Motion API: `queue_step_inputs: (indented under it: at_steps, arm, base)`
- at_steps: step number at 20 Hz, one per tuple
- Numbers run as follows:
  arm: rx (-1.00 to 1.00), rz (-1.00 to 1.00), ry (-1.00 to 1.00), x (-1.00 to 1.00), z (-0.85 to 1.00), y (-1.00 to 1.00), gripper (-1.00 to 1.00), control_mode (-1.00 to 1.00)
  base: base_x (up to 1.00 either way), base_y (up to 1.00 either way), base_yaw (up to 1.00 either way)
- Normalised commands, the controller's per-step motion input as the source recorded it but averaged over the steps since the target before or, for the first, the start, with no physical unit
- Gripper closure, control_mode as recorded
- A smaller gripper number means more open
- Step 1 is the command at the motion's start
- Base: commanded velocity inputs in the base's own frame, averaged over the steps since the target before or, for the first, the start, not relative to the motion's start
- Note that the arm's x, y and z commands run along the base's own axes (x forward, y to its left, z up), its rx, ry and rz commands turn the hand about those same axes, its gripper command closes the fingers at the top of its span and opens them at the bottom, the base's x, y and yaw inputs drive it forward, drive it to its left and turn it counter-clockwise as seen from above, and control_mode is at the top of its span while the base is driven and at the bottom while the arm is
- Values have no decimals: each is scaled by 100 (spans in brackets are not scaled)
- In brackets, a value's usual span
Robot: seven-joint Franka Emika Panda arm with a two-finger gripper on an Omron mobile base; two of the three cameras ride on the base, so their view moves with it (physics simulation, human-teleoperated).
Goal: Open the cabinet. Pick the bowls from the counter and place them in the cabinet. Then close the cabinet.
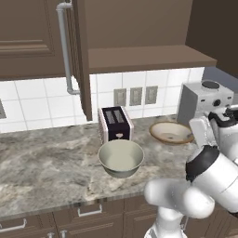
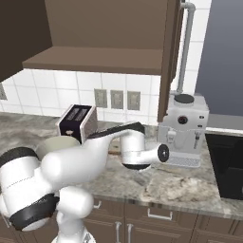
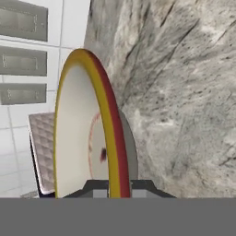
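Marbled grey-brown counter (image 1: pixel 42 153) runs under white tiled wall, with the cabinet (image 1: pixel 28 37) above it standing open, one door (image 1: pixel 82 60) swung out edge-on with its silver handle (image 1: pixel 65 46) alongside. At the hand, the jaws sit narrow on the orange-yellow rim of the patterned bowl (image 3: pixel 87 133); in the hand view the rim runs straight up from between the two dark tips of the gripper (image 3: pixel 115 191), and the cream inside with its reddish ring faces left. From the left base view that same bowl (image 1: pixel 171 132) lies on the counter just in front of the coffee machine (image 1: pixel 200 100), right of the toaster (image 1: pixel 115 122). The plain bowl (image 1: pixel 121 157) stands upright in front of the toaster, close to the counter's edge and apart from the patterned one. Three grey wall sockets (image 1: pixel 135 96) sit on the tiles behind. From the right base view the arm (image 2: pixel 114 142) reaches across between toaster (image 2: pixel 77 121) and coffee machine (image 2: pixel 185 128), hiding the patterned bowl; the plain bowl (image 2: pixel 57 142) peeks out behind it.
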Motion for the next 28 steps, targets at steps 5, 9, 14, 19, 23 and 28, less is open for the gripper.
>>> queue_step_inputs:
  at_steps: [5, 9, 14, 19, 23, 28]
  arm:
    - [0, 2, -8, -51, 65, 43, 100, -100]
    - [0, 0, -26, -70, -1, 61, 100, -100]
    - [0, -6, -30, -77, 8, 13, 100, -100]
    - [0, -5, -22, -66, 70, 9, 100, -100]
    - [0, -4, -17, -66, 64, 1, 100, -100]
    - [0, -2, -17, -56, 77, 0, 100, -100]
  base:
    - [0, 0, 0]
    - [0, 0, 0]
    - [0, 0, 0]
    - [0, 0, 0]
    - [0, 0, 0]
    - [0, 0, 0]
